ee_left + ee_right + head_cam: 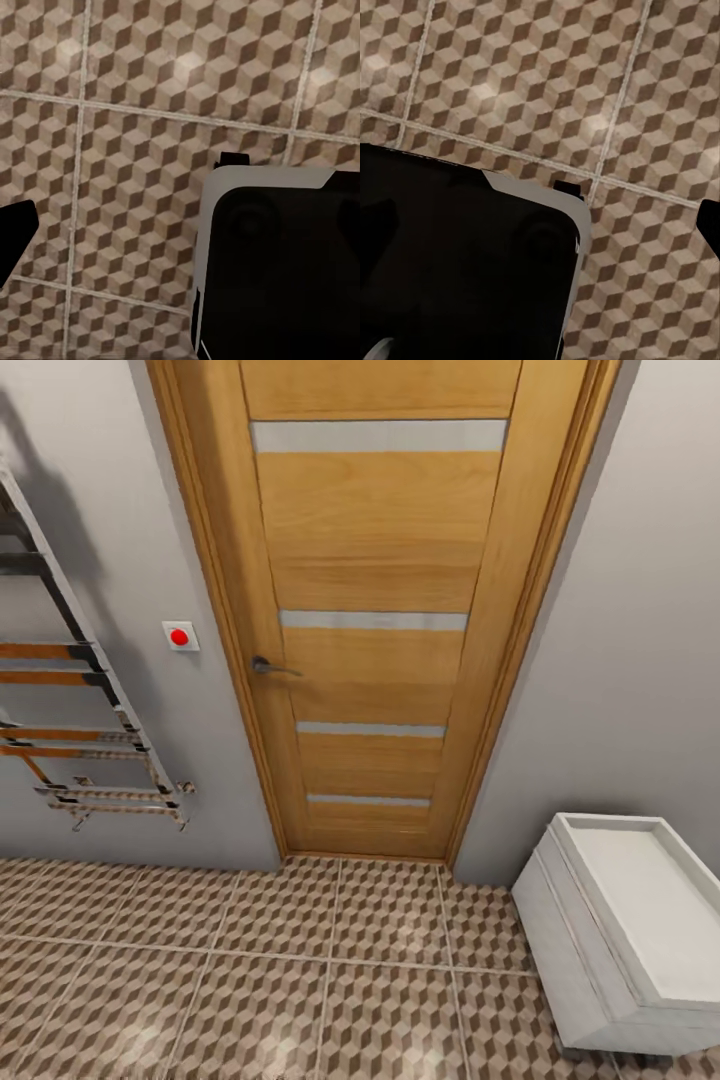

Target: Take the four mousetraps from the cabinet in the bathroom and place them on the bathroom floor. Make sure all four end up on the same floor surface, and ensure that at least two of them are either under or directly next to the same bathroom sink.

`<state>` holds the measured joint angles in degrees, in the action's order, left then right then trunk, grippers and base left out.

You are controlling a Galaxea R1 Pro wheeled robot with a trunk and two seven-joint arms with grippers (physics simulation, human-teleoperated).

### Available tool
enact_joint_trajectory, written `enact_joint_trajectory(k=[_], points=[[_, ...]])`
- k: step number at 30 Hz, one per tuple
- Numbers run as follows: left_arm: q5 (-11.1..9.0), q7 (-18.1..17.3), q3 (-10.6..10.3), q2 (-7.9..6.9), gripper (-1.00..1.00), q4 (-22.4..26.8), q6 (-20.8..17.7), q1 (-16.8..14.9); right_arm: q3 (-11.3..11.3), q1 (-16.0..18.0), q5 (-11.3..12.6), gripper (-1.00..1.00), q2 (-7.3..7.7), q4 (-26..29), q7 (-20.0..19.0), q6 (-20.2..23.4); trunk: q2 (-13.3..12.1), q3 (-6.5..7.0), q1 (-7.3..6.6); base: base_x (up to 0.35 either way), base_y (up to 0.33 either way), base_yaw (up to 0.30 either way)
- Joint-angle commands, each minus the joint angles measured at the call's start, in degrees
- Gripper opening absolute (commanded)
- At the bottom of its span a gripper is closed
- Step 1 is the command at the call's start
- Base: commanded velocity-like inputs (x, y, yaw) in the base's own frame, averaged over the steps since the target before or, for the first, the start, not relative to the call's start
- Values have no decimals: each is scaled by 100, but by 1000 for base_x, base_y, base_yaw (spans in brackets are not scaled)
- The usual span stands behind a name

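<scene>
You face the white sink (640, 920) on its flat-fronted vanity at the near right of the head view, the one task landmark in sight, standing on the cube-patterned bathroom floor (300, 980) that runs across the near ground. No mousetraps and no low cabinet appear here, so the four traps are presumably somewhere outside these views, and the step in hand reads as travel rather than handling. Beyond the sink, the tall striped door (380, 610) fills the far wall, with a lever handle (268, 665) on its left side, a red wall button (180, 636) just left of the frame, and a towel rail (80, 730) farther left. Both wrist views look down on bare patterned tile past dark parts of the robot's own body; a black tip at the edge of each may be a finger, but you cannot tell from them whether either gripper is spread or closed. To do this step well, turn the base away from the door until the drawer fronts come into view, keep both arms tucked clear of the vanity as you swing, and note the open tile just left of the sink as a likely drop spot for at least two traps.
</scene>
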<state>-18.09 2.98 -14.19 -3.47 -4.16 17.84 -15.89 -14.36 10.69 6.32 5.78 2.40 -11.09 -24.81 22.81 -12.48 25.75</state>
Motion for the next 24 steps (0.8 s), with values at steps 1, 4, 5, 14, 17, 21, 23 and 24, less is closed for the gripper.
enact_joint_trajectory(k=[1,4,5,14,17,21,23,24], points=[[-27,9,-48,4,100,-23,35,-11,-32,3,62,100,2,-3,-34,-16,11,-11,3,0,0,270],[-27,9,-48,4,100,-23,35,-11,-32,3,62,100,2,-3,-34,-16,11,-10,3,0,0,269],[-27,9,-48,4,100,-23,35,-11,-32,3,62,100,2,-3,-34,-16,11,-9,3,0,0,266],[-27,9,-48,4,100,-25,33,-11,-32,3,63,100,2,-3,-34,-16,11,17,3,0,0,248],[-27,9,-48,4,100,-24,31,-11,-32,3,63,100,2,-3,-32,-16,11,30,3,0,0,234],[-27,9,-48,4,100,-23,32,-11,-32,3,63,100,2,-3,-28,-83,11,48,3,0,0,233],[-27,9,-48,4,100,-23,29,-11,-32,3,63,100,2,-6,-27,-112,11,57,3,0,0,231],[-27,9,-48,4,100,-23,28,-11,-32,3,63,100,2,-8,-26,-131,11,62,3,0,0,229]])
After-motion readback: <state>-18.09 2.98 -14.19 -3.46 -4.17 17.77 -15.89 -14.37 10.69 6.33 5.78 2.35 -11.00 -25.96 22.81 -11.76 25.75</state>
